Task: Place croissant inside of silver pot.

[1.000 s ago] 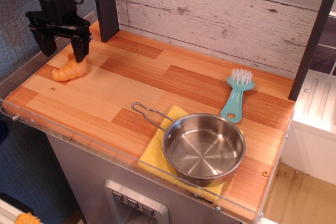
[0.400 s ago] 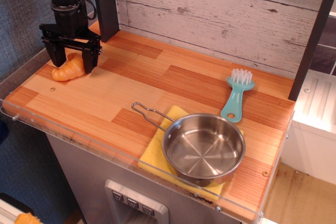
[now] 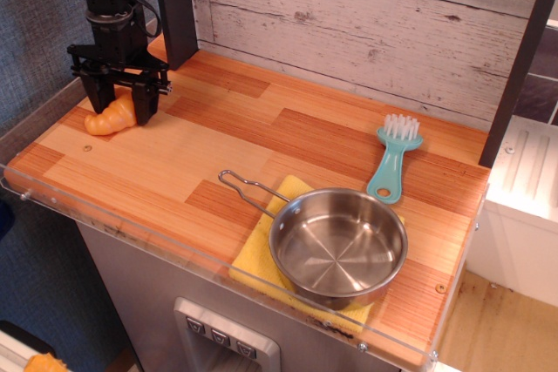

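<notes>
The orange croissant [image 3: 106, 118] lies on the wooden counter at the far left back. My black gripper [image 3: 119, 104] is down over it. One finger stands on each side of it, and the jaws are closed in against it. The croissant's upper part is hidden behind the fingers. It still rests on the counter. The silver pot [image 3: 338, 246] stands empty at the front right on a yellow cloth [image 3: 255, 260]. Its wire handle points left toward the counter's middle.
A teal brush [image 3: 391, 159] lies behind the pot at the right. A dark post [image 3: 177, 8] stands just right of the gripper, in front of the grey plank back wall. A clear plastic lip [image 3: 174, 250] runs along the counter's front edge.
The gripper came down and to the right over the croissant. Its fingers then narrowed onto it. The croissant shifted only slightly.
</notes>
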### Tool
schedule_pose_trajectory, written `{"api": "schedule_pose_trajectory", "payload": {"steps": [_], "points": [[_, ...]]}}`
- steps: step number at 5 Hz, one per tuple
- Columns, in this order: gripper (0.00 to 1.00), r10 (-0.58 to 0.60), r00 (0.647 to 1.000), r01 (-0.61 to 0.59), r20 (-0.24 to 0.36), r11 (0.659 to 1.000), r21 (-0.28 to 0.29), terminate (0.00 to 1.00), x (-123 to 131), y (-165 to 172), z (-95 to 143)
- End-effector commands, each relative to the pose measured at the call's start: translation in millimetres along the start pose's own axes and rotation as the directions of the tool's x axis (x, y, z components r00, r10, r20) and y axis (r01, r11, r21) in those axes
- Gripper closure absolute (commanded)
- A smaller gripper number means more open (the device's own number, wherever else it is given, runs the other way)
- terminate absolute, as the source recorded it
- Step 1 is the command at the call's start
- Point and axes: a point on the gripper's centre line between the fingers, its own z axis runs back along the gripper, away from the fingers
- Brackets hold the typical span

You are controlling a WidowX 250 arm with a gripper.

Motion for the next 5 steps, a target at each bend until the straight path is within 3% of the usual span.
{"api": "schedule_pose_trajectory", "payload": {"steps": [1,2,3,5], "points": [[1.0,0.013,0.998,-0.013,0.067,1.0,0.007,0.0,-3.6,1.3,37.2],[1.0,0.057,0.99,-0.051,0.126,0.997,-0.055,0.0,-16.3,-11.7,79.4],[1.0,0.031,0.989,-0.022,0.142,0.997,-0.068,0.0,-29.8,-56.7,111.2],[1.0,-0.161,0.982,0.17,0.101,0.982,-0.085,0.0,-54.9,-153.0,104.2]]}}
